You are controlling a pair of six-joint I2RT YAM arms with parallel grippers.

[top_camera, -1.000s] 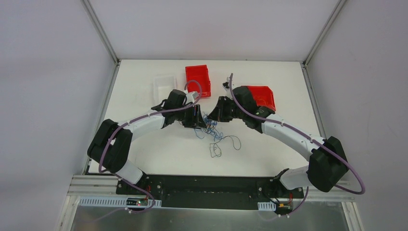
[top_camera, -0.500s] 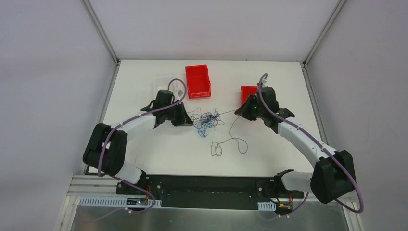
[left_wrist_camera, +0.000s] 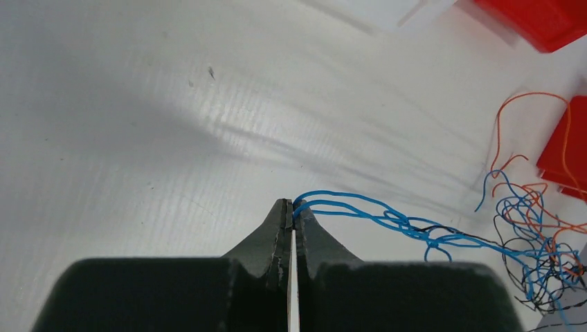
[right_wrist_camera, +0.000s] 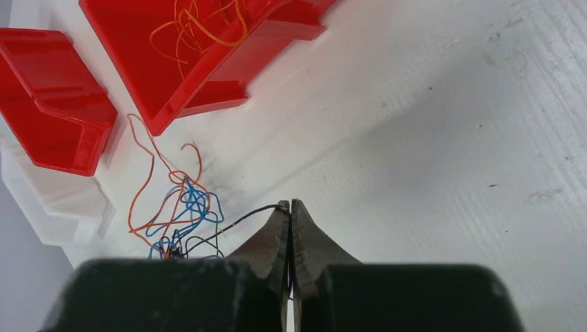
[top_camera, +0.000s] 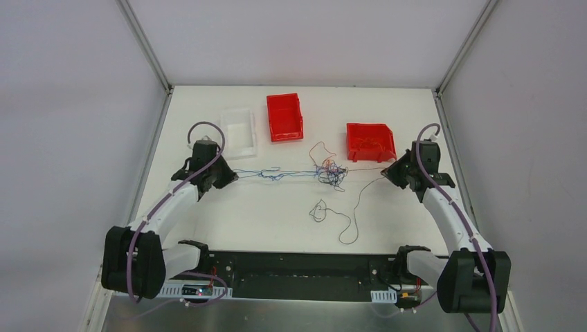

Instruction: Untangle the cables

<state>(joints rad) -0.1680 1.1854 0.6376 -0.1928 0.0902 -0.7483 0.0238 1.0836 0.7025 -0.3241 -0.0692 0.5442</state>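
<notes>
**A:** From above, where are the cables sitting?

**B:** The knot of the cables (top_camera: 329, 171) is lying on the table (top_camera: 277, 232), just in front of the right-hand red bin (top_camera: 371, 141). Blue strands (top_camera: 270, 173) are running left from it in a nearly straight line to the left gripper (top_camera: 225, 175). A dark line is running right to the right gripper (top_camera: 389, 169). The arms are standing well apart, probably so the tension is drawing the tangle open.

**A:** And nearer the bases?

**B:** A black loop (top_camera: 354, 220) is trailing slack on the table, and nothing is holding it there.

**A:** What is the left wrist camera showing?

**B:** The left gripper (left_wrist_camera: 291, 207) is pinching fully closed on the blue strands (left_wrist_camera: 360, 214) at the very ends of its fingers. The strands are leaving the tips and heading towards the knot at the far right edge. Such a tip grip is likely keeping the hair-fine wire from slipping out.

**A:** And the right wrist camera?

**B:** The right gripper (right_wrist_camera: 291, 206) is likewise pressing its jaws together, here on a single black strand (right_wrist_camera: 235, 223). That strand is curving away to the knot, which is lying on the table in front of the red bin (right_wrist_camera: 228, 76). Orange wires (right_wrist_camera: 201, 31) are resting inside that bin, so it seems to be serving as the place for freed strands.
</notes>
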